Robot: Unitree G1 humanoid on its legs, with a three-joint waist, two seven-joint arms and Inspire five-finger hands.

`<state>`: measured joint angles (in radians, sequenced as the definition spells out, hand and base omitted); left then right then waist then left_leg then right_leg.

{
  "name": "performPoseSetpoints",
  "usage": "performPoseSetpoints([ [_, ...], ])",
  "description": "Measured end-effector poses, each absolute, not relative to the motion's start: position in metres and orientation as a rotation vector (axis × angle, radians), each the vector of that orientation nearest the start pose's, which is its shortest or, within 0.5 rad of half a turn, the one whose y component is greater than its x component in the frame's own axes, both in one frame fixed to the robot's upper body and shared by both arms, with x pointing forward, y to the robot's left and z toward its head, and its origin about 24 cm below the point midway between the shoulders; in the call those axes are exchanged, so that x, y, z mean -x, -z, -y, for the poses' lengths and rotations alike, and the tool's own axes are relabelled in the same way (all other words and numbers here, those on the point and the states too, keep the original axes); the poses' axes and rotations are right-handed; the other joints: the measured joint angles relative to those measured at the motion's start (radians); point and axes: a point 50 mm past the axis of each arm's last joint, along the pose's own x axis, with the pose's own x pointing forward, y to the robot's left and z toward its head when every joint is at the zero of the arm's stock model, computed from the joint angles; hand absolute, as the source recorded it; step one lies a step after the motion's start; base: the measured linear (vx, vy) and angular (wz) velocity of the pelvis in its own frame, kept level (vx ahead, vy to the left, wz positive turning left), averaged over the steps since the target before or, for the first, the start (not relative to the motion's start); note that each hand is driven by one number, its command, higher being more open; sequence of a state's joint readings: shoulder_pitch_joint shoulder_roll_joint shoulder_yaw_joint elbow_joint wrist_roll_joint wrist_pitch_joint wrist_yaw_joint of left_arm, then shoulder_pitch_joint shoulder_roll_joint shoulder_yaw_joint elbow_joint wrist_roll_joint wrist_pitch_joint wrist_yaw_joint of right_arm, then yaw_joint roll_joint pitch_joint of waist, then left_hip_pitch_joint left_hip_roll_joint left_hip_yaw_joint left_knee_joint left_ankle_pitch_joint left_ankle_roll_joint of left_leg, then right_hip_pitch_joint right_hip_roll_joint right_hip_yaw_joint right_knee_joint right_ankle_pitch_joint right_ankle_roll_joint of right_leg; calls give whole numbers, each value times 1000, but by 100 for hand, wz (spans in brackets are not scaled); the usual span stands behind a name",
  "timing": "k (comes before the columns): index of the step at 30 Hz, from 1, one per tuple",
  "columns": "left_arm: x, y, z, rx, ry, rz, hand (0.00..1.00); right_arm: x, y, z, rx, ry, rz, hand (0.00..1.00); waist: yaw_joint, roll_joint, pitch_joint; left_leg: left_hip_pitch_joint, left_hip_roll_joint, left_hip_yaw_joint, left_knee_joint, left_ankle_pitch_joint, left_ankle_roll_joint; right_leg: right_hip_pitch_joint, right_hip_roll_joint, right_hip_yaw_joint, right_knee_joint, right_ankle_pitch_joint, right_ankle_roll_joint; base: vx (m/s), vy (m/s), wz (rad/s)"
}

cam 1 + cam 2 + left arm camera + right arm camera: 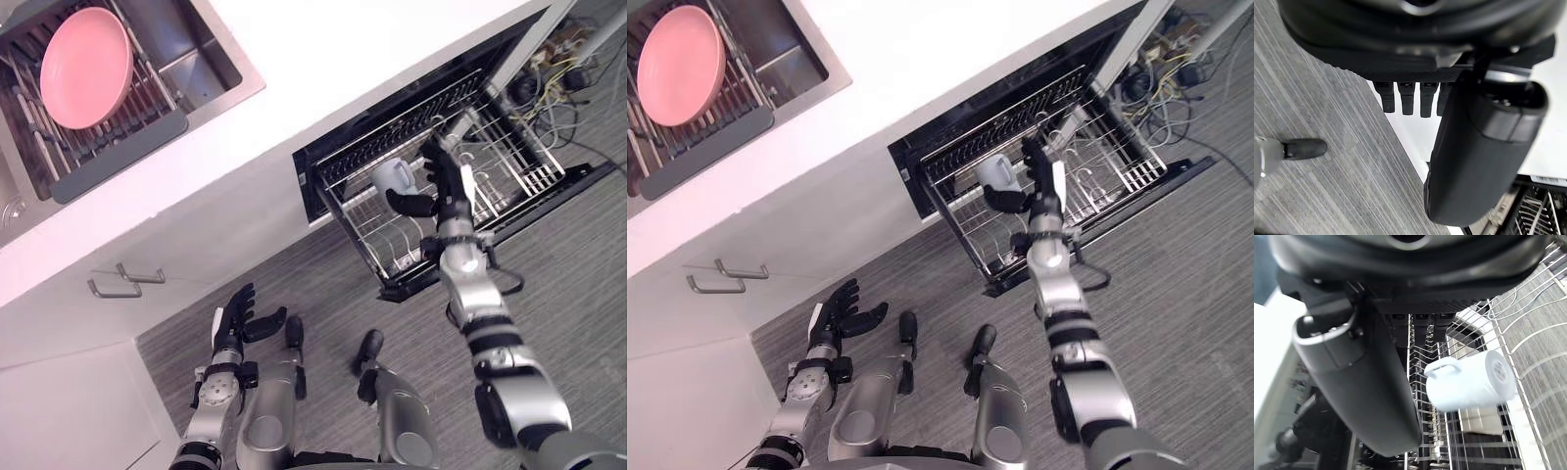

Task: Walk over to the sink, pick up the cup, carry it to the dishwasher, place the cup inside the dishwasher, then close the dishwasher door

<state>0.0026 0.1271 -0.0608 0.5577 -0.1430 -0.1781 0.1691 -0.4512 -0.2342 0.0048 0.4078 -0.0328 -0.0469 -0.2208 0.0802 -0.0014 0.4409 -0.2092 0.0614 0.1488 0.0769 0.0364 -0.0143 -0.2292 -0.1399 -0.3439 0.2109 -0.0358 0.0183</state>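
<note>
A white cup with a handle lies on its side over the pulled-out upper wire rack of the open dishwasher. My right hand reaches over that rack, fingers straight, thumb spread below the cup. In the right wrist view the cup sits just past the straight fingers, with a gap between it and the thumb. I cannot tell if it rests on the wires or is still in the air. My left hand hangs low by the cabinet front, fingers spread and empty.
The dishwasher door lies folded down over the grey floor. A pink bowl rests on a drying rack in the steel sink at the upper left. Cabinet handles sit below the white counter. Loose cables lie beyond the dishwasher.
</note>
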Motion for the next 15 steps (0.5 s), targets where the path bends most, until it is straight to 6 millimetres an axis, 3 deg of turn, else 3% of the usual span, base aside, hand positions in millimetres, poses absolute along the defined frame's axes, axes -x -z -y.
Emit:
performPoseSetpoints([
  [2,-210,71,-190,-37,-206,-424,90,-310,-67,180,210,179,84,90,-21,-28,-16,42,-7,0,-32,-1,-5,26,-1,-2,2,-18,7,94,11,1],
  [5,-201,82,-193,-39,-225,-486,90,-280,-57,184,171,213,78,90,-43,-47,-30,93,-9,-2,-55,0,-5,70,-3,-7,1,-34,10,127,-4,3],
  [9,-184,96,-192,-43,-236,-566,90,-243,-66,193,155,276,152,90,-72,-57,-109,137,-9,-13,-85,-1,-5,123,-1,-27,-31,-44,16,154,-8,11],
  [15,-168,108,-190,-7,-271,-634,90,-220,-88,188,136,274,286,90,-75,-52,-201,204,-9,-51,-92,-7,-5,228,7,-74,-77,-49,23,45,-20,19],
])
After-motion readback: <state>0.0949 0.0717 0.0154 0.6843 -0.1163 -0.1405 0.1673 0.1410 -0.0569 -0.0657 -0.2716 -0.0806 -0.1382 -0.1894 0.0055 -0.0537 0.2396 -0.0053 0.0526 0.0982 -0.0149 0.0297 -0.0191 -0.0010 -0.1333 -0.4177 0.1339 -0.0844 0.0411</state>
